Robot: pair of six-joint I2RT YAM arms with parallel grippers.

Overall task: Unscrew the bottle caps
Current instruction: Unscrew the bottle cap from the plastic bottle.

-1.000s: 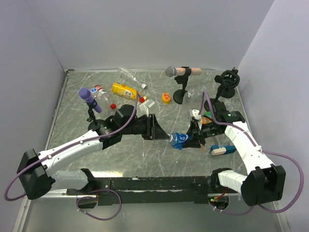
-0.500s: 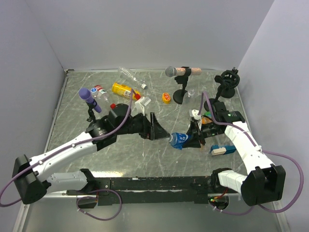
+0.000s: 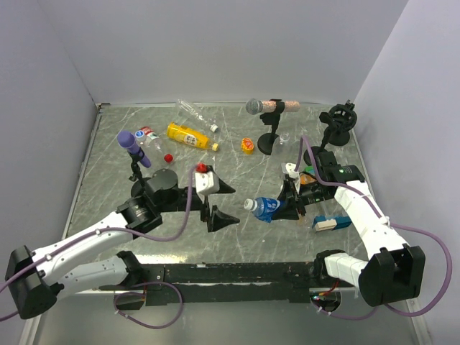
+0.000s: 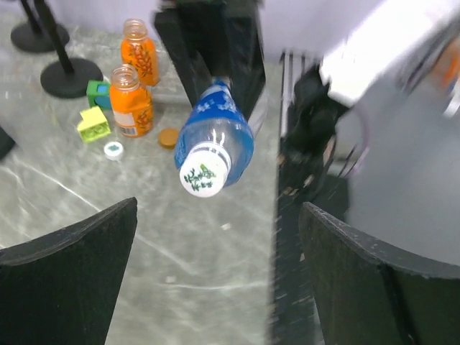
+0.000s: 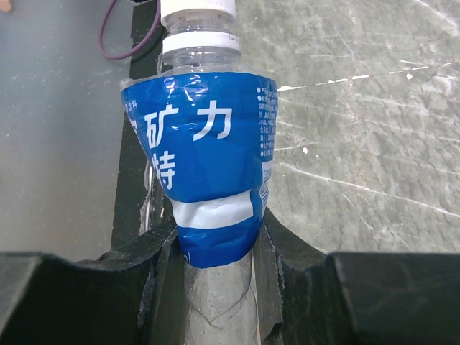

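Note:
A clear bottle with a blue label (image 3: 267, 209) is held off the table, lying level, and my right gripper (image 3: 289, 206) is shut on its lower body. Its white cap (image 3: 249, 204) sits on the neck and points left at my left gripper (image 3: 224, 203). That gripper stands open a short way from the cap, touching nothing. The left wrist view looks at the cap (image 4: 203, 171) end-on, with the bottle (image 4: 215, 133) behind it and my left gripper (image 4: 219, 215) wide apart below. In the right wrist view my right gripper (image 5: 215, 244) pinches the bottle (image 5: 205, 158) at the label's lower end; the cap (image 5: 198, 11) is at the top.
Two stubby orange bottles (image 4: 131, 100), a brown cap (image 4: 168, 137), a white cap (image 4: 113, 149) and a yellow-green block (image 4: 93, 123) sit behind the held bottle. Far left lie a yellow bottle (image 3: 185, 135), a clear bottle (image 3: 192, 111) and a red cap (image 3: 168, 157). A purple microphone (image 3: 131, 147) and a grey one (image 3: 262, 106) stand on stands.
My left gripper was shut on the bottle's cap; it has opened and drawn back a little to the left. The cap stays on the bottle. The right arm has held still.

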